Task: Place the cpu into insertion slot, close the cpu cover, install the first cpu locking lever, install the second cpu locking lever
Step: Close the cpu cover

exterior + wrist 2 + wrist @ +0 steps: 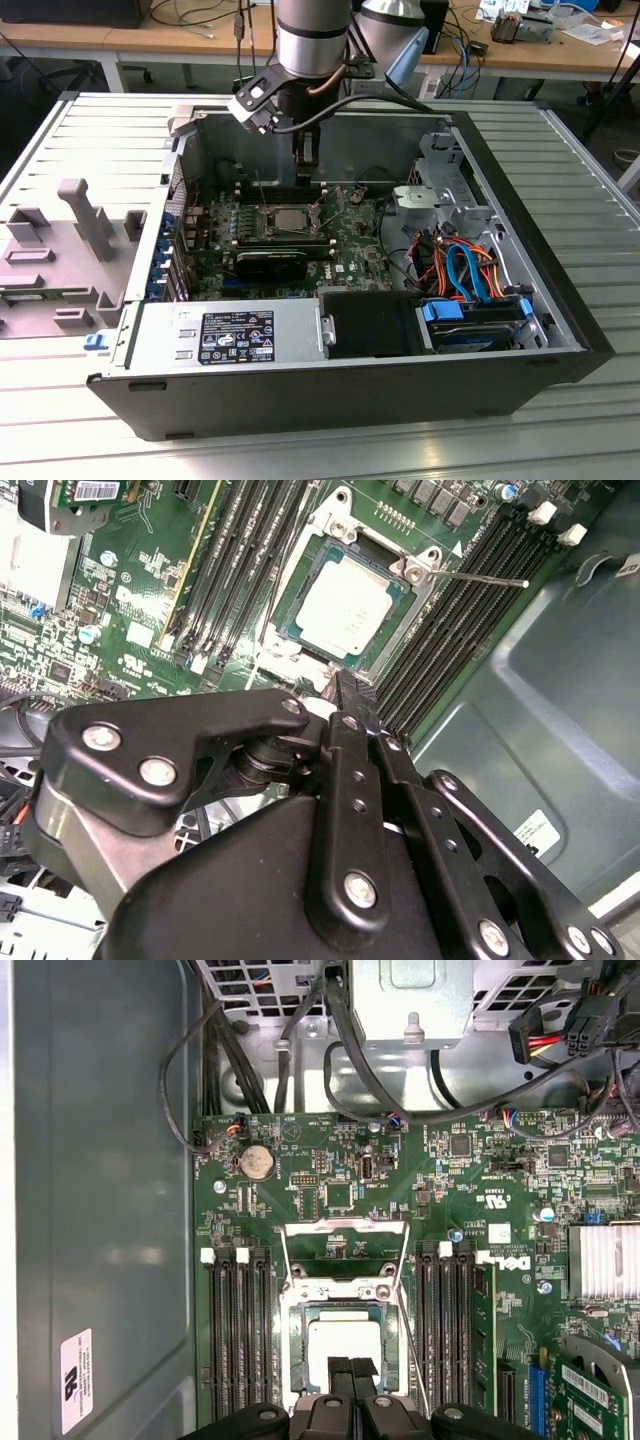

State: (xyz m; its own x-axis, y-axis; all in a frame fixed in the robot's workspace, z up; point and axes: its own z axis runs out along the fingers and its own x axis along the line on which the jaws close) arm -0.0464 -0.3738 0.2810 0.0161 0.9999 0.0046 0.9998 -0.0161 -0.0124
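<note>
The cpu (345, 1344) lies flat in the insertion slot (293, 1348) on the green board, its silver-grey top showing in both wrist views (343, 608) and the exterior view (290, 219). The cpu cover (345, 1227) stands swung open on the far side of the slot from my fingers, with board parts visible through its window. A thin locking lever (485, 579) sticks out free beside the socket. My gripper (351, 1365) is shut with nothing between its fingers. It hovers above the slot's near edge (348, 685), a little above the board (308, 160).
Black memory slots (235, 1330) flank the socket on both sides. A finned heatsink (605, 1260) and expansion cards lie beyond one bank. The case wall (100, 1210), the drive cage with coloured cables (465, 270) and the power supply (225, 335) enclose the board.
</note>
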